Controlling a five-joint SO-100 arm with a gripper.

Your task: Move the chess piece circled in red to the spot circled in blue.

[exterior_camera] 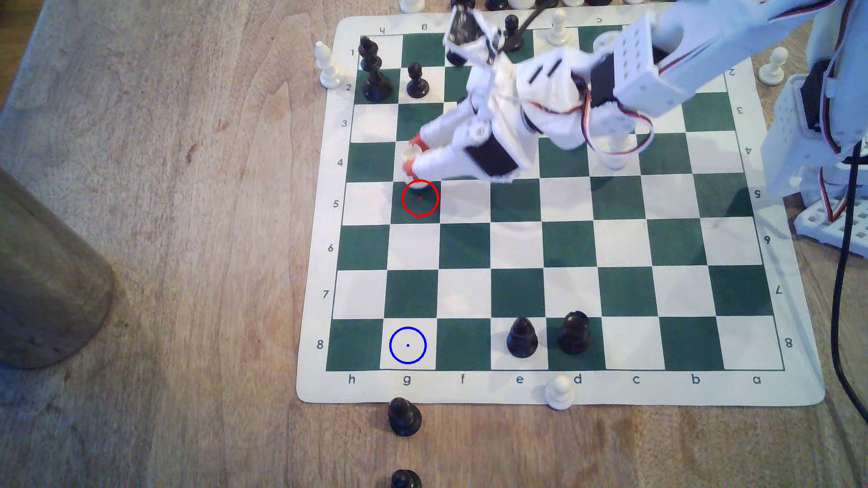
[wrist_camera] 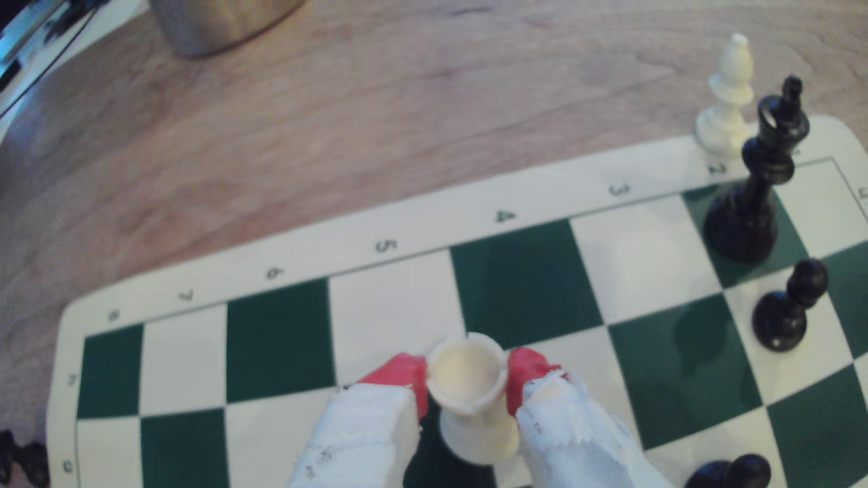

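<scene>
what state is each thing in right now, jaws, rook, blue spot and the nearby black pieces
gripper: jaws closed on the rook's rim
white rook: upright, gripped at the top
blue-circled square: vacant
black king: upright
black pawn: upright

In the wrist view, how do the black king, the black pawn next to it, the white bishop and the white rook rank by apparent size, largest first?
1. Black king, clearly the tallest.
2. White rook and white bishop: they look about alike. The rook sits very near the camera between the gripper tips, so I do not rank them.
3. Black pawn, the smallest.
</scene>
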